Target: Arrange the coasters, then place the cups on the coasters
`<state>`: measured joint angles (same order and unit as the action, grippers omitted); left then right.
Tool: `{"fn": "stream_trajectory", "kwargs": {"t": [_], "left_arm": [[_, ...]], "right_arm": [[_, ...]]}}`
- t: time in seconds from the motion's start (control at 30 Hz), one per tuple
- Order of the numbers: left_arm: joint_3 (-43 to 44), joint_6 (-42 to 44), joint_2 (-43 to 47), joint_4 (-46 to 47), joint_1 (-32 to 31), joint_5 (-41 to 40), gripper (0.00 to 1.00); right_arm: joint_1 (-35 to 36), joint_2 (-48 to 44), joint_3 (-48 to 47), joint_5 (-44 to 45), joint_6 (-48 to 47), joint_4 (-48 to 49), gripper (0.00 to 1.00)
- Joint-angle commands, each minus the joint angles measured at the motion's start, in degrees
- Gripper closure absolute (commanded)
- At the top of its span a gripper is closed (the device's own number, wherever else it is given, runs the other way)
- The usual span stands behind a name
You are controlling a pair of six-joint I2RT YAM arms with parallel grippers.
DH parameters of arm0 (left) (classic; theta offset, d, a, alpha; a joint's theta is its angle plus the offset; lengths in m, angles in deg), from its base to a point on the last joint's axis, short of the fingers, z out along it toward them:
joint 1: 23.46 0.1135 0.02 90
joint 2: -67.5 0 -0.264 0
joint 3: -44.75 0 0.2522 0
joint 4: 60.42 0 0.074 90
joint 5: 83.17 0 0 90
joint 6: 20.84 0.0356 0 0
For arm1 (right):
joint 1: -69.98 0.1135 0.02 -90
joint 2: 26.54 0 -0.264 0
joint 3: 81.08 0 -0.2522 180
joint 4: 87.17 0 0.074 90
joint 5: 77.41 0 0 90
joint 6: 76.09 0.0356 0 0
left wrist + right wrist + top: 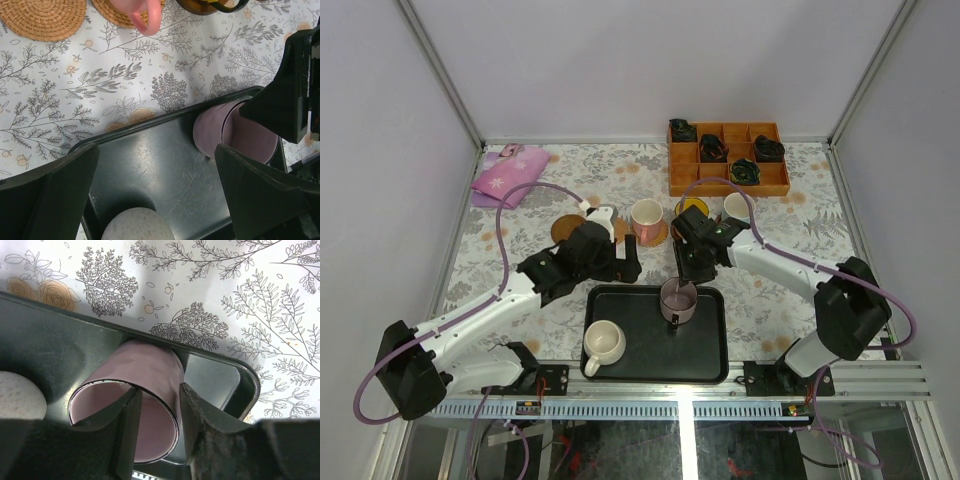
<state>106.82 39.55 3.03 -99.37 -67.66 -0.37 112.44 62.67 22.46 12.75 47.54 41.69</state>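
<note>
The right gripper (160,390) sits closest in its own wrist view. Its two black fingers stand partway apart astride the rim of the mauve cup (145,365), one inside the mouth and one outside the wall. The gap between them is wider than the thin wall, so the pincer sits loosely around the cup rather than clamped on it. The mauve cup stands at the far edge of the black tray (50,350). The wrist views do not settle whether it is upright or tipped. The cream-white cup (603,342) stands at the tray's near left corner, well apart from the mauve one. The left gripper (156,155) hangs over the tray's far left part with its jaws spread wide and nothing between them. Beyond the tray, on the floral tablecloth (780,300), the pink cup (646,216) rests on a tan coaster (658,238). The yellow cup (692,207) is just to its right on a darker disc, partly hidden by the right arm. A pale cup (736,206) is beside that, and whether a coaster lies under it cannot be told. A bare woven coaster (565,228) lies to the left, near the left arm. An orange compartment box (720,184) and a pink pouch (508,172) sit at the far side of the table.
</note>
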Motion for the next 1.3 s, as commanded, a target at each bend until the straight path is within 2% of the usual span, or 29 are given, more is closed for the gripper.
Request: {"fn": "stream_trajectory", "kwargs": {"t": [0.0, 0.13, 0.27, 0.33, 0.47, 0.57, 0.7, 0.93, 1.27], "left_arm": [[-0.7, 3.2, 0.9, 4.4, -1.4, 3.3, 0.00], [0.4, 4.9, 0.2, 4.6, -5.0, 5.2, 0.00], [1.0, 5.4, -0.8, 4.6, -9.7, 6.8, 0.00], [1.0, 5.4, -1.4, 4.6, -12.2, 6.7, 0.00], [0.9, 4.5, -3.1, 4.1, -16.4, 5.2, 0.00], [0.5, 3.2, -4.1, 4.7, -18.5, 4.2, 0.00], [0.5, 2.6, -5.7, 6.6, -21.5, 4.3, 0.00], [3.0, 0.6, -13.1, 7.2, -25.1, 0.1, 0.00], [5.2, -2.0, -20.2, 8.2, -26.6, -4.0, 0.00]], "right_arm": [[-0.2, -3.5, -1.4, -0.9, -1.1, -0.5, 0.52], [-0.2, -6.4, -3.6, 0.1, -2.8, -4.6, 0.34], [-0.2, -9.9, -4.4, 2.5, -2.5, -7.6, 0.30], [-0.2, -11.4, -4.1, 4.2, -1.8, -8.6, 0.31], [-0.2, -14.0, -3.5, 6.2, -0.9, -11.3, 0.48], [-0.2, -16.5, -2.0, 6.1, -1.1, -14.2, 0.56], [-0.2, -19.9, 2.3, 8.0, -1.1, -15.0, 0.57], [-0.3, -23.1, 3.1, 9.7, -0.9, -15.5, 0.57], [-0.2, -26.6, 4.8, 11.4, -1.8, -14.7, 0.56]]}}
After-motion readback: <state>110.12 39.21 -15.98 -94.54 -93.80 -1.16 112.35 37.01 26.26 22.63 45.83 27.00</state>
